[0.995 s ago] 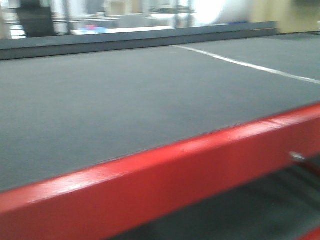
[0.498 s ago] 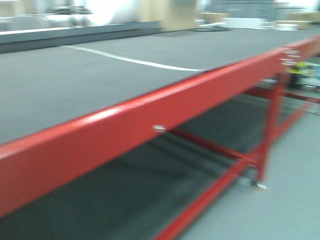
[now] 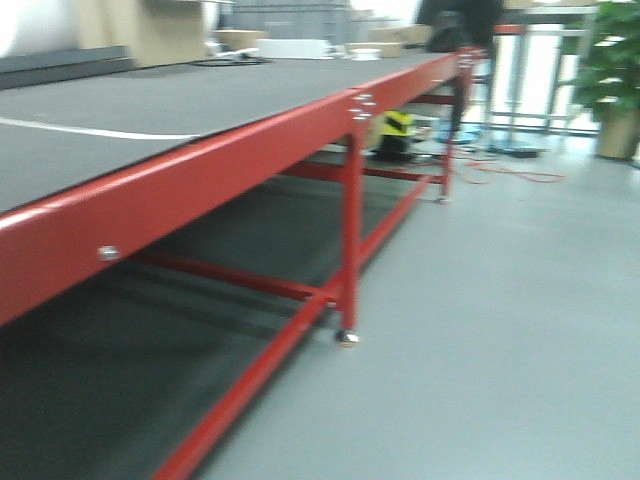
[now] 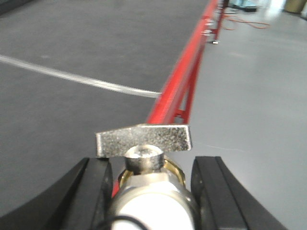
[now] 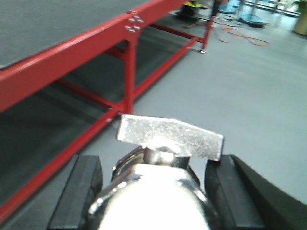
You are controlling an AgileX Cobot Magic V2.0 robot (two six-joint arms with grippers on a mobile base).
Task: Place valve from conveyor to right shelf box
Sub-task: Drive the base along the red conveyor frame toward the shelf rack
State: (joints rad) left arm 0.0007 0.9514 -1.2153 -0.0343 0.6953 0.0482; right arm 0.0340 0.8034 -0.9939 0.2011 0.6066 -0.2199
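Left claw: the left claw (image 4: 151,184) is closed around the left valve (image 4: 144,143). Its black fingers (image 4: 96,187) hug the metal body and the flat T-handle stands up above them.
Right claw: same story on the other side. The right claw (image 5: 156,184) is clamped on the right valve (image 5: 170,136), handle on top and tilted a little.
Where the parts are: both are off the conveyor (image 3: 150,110) and carried in the air. The left one is over the belt edge, the right one out over the floor (image 3: 500,320).
Shelf: not in view in any camera, so I can't tell how far off the box is.
Risk, slip: the claws grip rounded metal, and a jolt from the base could roll a valve in the pads or drop it.
Risk, collision: the red frame (image 3: 200,180) and red leg (image 3: 350,240) run close along the left. A tight turn could clip an arm or a handle.
Risk, vision: the front view is blurred, so lining up on the box looks hard while the base is moving.
On the floor ahead: an orange cable (image 3: 510,175) trails across the floor, with a yellow-and-black object (image 3: 397,125) under the far end of the surface.
Far right: a potted plant (image 3: 610,70), well apart from the arms.
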